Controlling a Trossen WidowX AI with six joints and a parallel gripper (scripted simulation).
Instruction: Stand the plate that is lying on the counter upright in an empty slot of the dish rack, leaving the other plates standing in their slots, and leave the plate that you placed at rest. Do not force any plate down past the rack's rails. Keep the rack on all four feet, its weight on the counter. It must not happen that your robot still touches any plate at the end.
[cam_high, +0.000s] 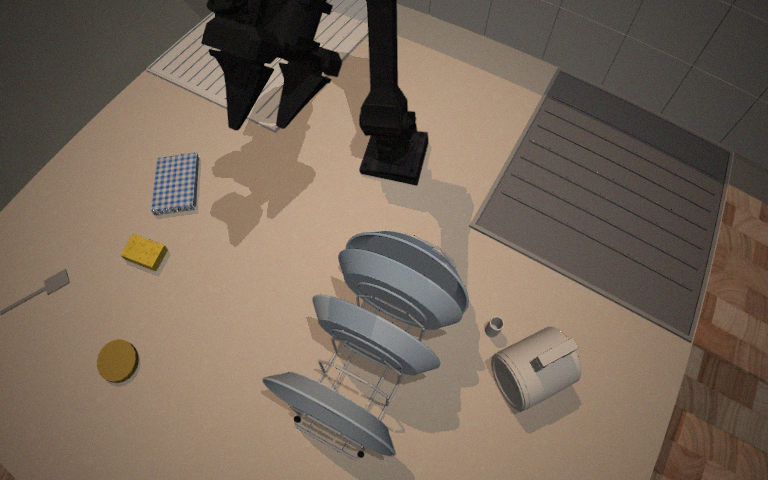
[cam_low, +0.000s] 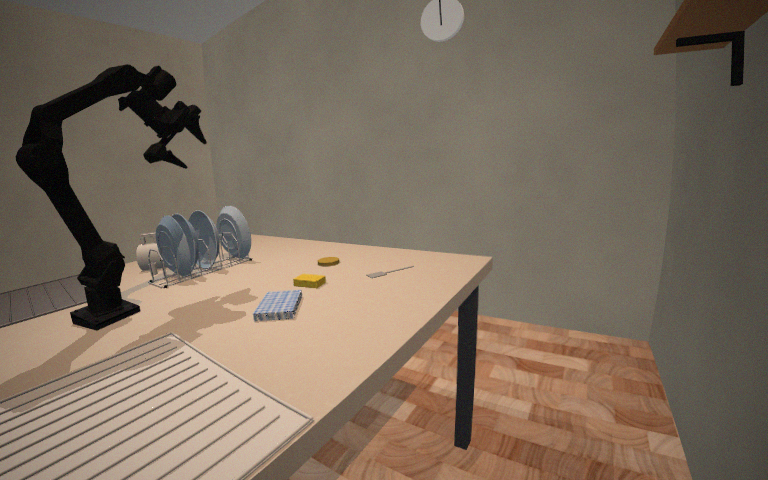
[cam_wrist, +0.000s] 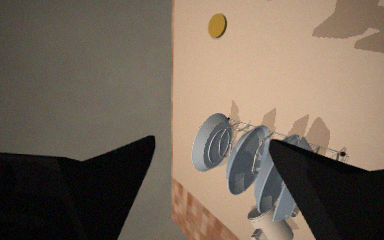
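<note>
One broad counter (cam_high: 254, 339) is shown with a black arm (cam_high: 382, 67) bolted near its back edge and raised high above it. A dark draining mat (cam_high: 611, 192) is laid at one side and a pale ribbed one (cam_low: 141, 396) at the other.

The claw (cam_high: 259, 124) is held in the air well apart from the dishes, its fingers spread wide and nothing gripped between them.

No plate can be seen lying flat. Four blue-grey plates (cam_high: 373, 333) are all stood on edge in the wire rack (cam_high: 339, 369), so the task appears done, though it cannot be told which plate was the one put in. The rack looks level in the side view, though its feet are too small to check. A pot (cam_high: 538, 367) is tipped on its side just beside the rack, with a small cup (cam_high: 495, 325) near it. A checked cloth (cam_high: 175, 182), a yellow sponge (cam_high: 144, 251), a mustard disc (cam_high: 117, 360) and a spatula (cam_high: 39, 289) are scattered well away.

Trouble would most likely come from the two plates (cam_high: 404, 271) nearest the arm. They are tilted close together, perhaps touching, and one could slide against the other and fail to settle. If the claw were brought down again, a rim could be clipped and the row toppled.
</note>
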